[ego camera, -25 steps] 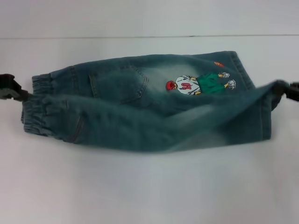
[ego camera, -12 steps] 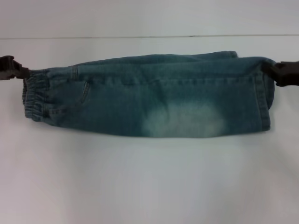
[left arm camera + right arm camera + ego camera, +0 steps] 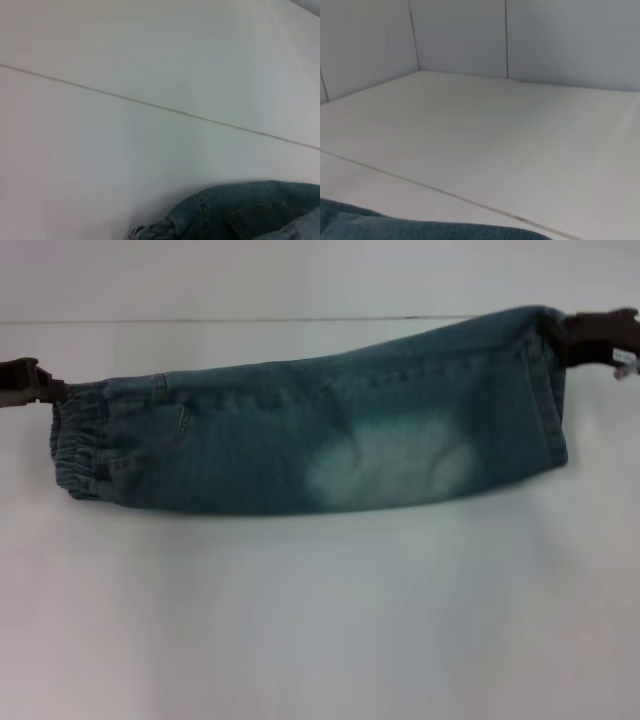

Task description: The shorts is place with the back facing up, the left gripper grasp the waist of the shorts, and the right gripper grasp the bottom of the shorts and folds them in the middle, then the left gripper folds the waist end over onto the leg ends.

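Note:
The shorts [image 3: 320, 440] are doubled lengthwise into a long denim band stretched across the white table, a faded patch facing up. At the left, the left gripper [image 3: 45, 388] is shut on the far corner of the crinkled elastic waist end [image 3: 78, 445]. The right gripper [image 3: 565, 335], at the far right, is shut on the far corner of the leg ends [image 3: 550, 400], which sit farther back than the waist. A strip of denim [image 3: 250, 210] shows in the left wrist view, and a denim edge [image 3: 395, 227] in the right wrist view.
A thin seam [image 3: 300, 319] runs across the white table behind the shorts. In the right wrist view, panelled walls [image 3: 545, 35] rise behind the table's far edge.
The near half of the shorts has been carried over the far half, covering the cartoon figure. Since then the right gripper has moved back with the leg ends, slanting the band.

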{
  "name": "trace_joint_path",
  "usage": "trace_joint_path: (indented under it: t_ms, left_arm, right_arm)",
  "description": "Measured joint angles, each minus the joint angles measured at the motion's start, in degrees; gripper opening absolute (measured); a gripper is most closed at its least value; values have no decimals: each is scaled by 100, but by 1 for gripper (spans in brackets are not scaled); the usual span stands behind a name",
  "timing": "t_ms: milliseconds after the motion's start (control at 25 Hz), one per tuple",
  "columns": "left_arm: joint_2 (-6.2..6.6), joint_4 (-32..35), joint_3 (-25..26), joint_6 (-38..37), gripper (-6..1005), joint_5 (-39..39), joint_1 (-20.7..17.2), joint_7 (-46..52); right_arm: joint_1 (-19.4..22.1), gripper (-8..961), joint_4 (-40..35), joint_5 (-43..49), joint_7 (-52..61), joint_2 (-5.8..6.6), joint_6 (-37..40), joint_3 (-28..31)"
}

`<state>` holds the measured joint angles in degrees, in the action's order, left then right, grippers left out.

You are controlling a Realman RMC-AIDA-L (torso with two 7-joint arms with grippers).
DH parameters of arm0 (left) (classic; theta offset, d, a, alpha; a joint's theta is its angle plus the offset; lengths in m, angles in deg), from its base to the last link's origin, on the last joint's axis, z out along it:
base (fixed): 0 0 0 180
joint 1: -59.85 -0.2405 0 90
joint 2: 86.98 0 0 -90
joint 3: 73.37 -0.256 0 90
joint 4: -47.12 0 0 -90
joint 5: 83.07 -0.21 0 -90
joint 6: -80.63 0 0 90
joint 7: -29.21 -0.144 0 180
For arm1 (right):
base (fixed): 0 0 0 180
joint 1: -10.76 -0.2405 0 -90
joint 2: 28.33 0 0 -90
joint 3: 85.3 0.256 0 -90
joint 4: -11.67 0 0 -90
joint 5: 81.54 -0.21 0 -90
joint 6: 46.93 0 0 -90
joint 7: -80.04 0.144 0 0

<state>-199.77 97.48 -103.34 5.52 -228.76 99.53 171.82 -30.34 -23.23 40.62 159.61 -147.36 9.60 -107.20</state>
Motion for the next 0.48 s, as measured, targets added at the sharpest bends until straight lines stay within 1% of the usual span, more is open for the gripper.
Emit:
trace_joint_path:
  t_ms: [120,200,320,480]
  left_arm:
    - [-6,6,0,42,37,8,-15,-1]
    - [-34,8,1,91,37,8,-19,-3]
    - [-81,28,1,161,37,6,-41,-9]
    - [-114,20,1,255,38,8,-53,-30]
  right_arm:
    - [-164,9,3,-5,-1,-21,-429,-266]
    - [-251,9,37,-6,-3,-39,-706,-462]
    - [-370,9,122,-34,-33,-44,-923,-574]
    - [-437,10,188,-143,-55,-31,-1116,-737]
